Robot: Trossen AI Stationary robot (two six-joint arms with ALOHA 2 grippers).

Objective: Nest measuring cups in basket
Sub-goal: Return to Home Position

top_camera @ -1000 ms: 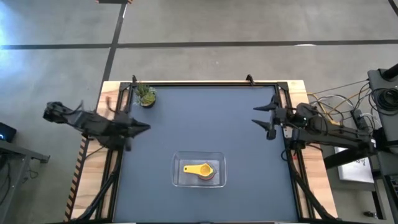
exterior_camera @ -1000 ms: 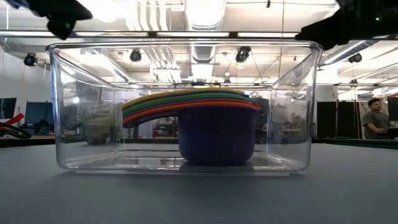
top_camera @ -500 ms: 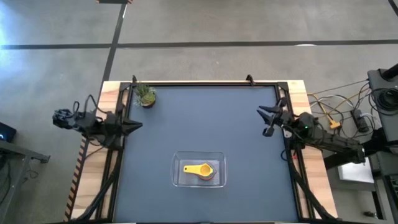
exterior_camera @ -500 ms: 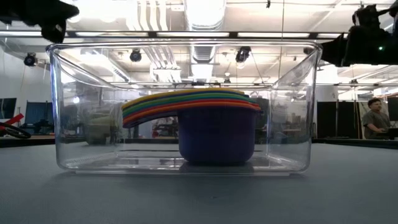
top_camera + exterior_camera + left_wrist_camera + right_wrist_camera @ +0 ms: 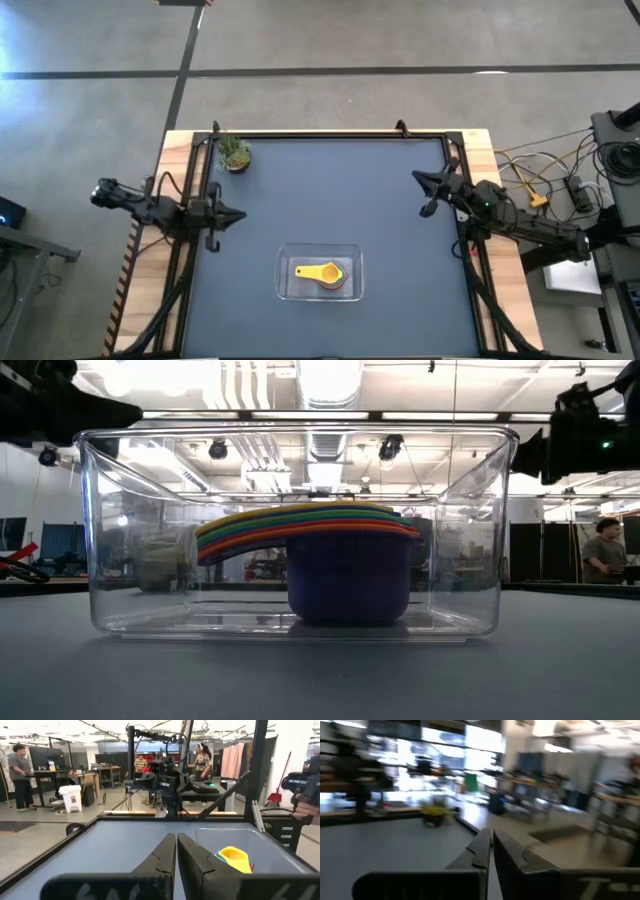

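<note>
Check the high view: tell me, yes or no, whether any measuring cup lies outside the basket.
No: the nested measuring cups sit inside the basket; only a potted plant stands outside it.

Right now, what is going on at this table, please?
The measuring cups sit nested in one stack, yellow on top, inside the clear basket on the table. Nothing is handling them. The left gripper is at the table's left edge and the right gripper at its right edge, both shut, empty and apart from the basket.
</note>
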